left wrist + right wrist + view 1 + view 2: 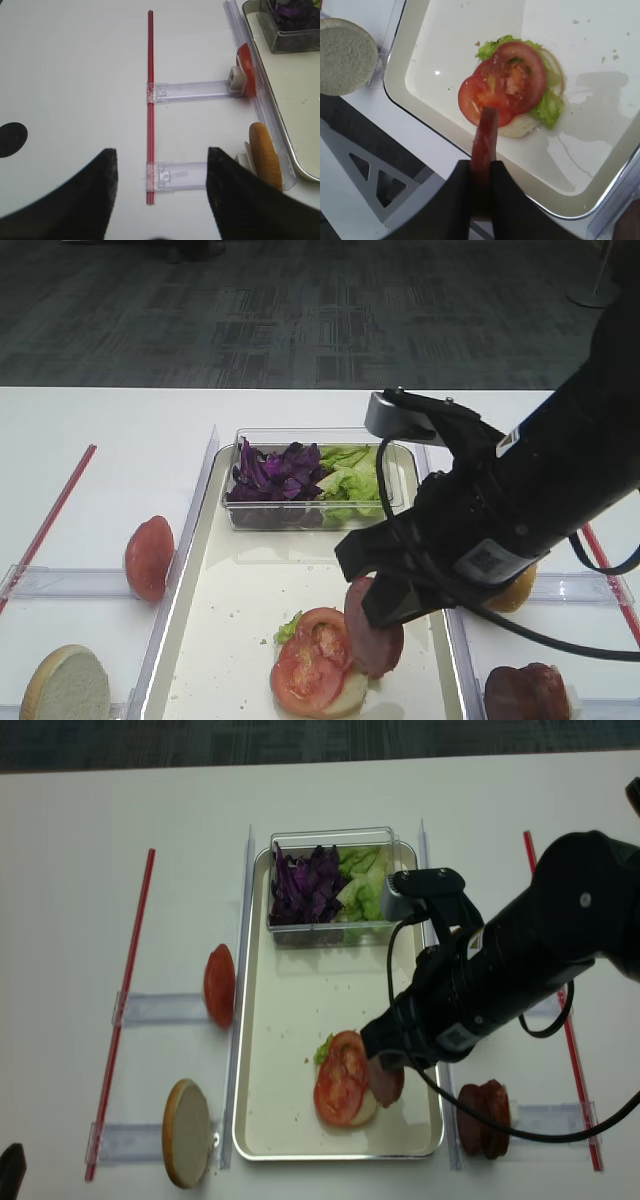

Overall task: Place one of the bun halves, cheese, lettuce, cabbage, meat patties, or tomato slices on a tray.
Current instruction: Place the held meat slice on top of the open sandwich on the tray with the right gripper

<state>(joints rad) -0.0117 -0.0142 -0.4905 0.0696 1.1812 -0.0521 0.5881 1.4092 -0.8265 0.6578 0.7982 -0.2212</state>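
My right gripper [481, 167] is shut on a pinkish-brown meat patty [485, 137], held on edge just above the cream tray [225, 640]. The patty [376, 638] hangs right beside a stack lying on the tray: a pale bun half [520, 127], lettuce [548, 106] and two overlapping tomato slices [505, 82]. More meat patties [525, 692] stand off the tray at the front right. My left gripper [162, 155] is open over bare table left of the tray, with nothing between its fingers.
A clear tub [310, 512] with purple cabbage [275, 472] and lettuce [350, 478] sits at the tray's far end. Left of the tray stand a tomato slice [150, 558] and a bun half [66, 685]. Another bun [517, 590] is on the right. Red strips [150, 100] edge the work area.
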